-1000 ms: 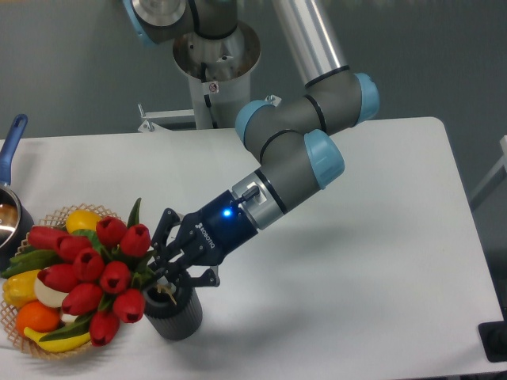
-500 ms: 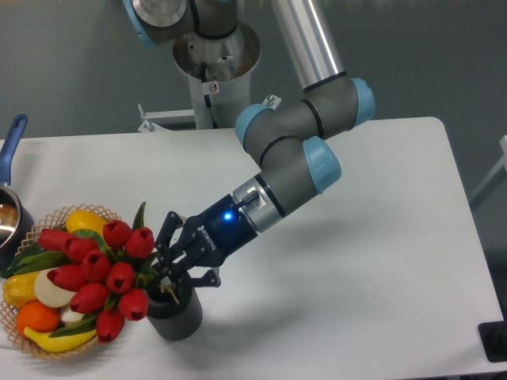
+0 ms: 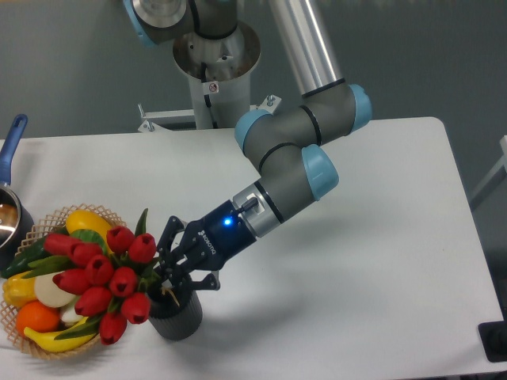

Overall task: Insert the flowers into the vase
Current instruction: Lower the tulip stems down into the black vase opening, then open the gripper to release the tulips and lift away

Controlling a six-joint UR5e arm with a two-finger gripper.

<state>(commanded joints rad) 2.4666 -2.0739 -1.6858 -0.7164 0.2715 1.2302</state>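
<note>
— Where is the hand (image 3: 169,273) on your screen?

— I see it near the front left corner of the table (image 3: 372,261), directly above the vase (image 3: 176,315). The fingers are closed on the stems of the flowers (image 3: 103,275), so the hand is nearly shut around them.

— And the flowers themselves?

— The red heads lean out to the left of the vase, tilted, and they hang over the wicker basket (image 3: 43,344) with fruit at the left edge. The stem ends are at the mouth of the vase; I cannot tell how deep they are inside.

— Anything else there?

— Only a blue-handled pot (image 3: 11,202) behind the basket, at the left edge.
</note>
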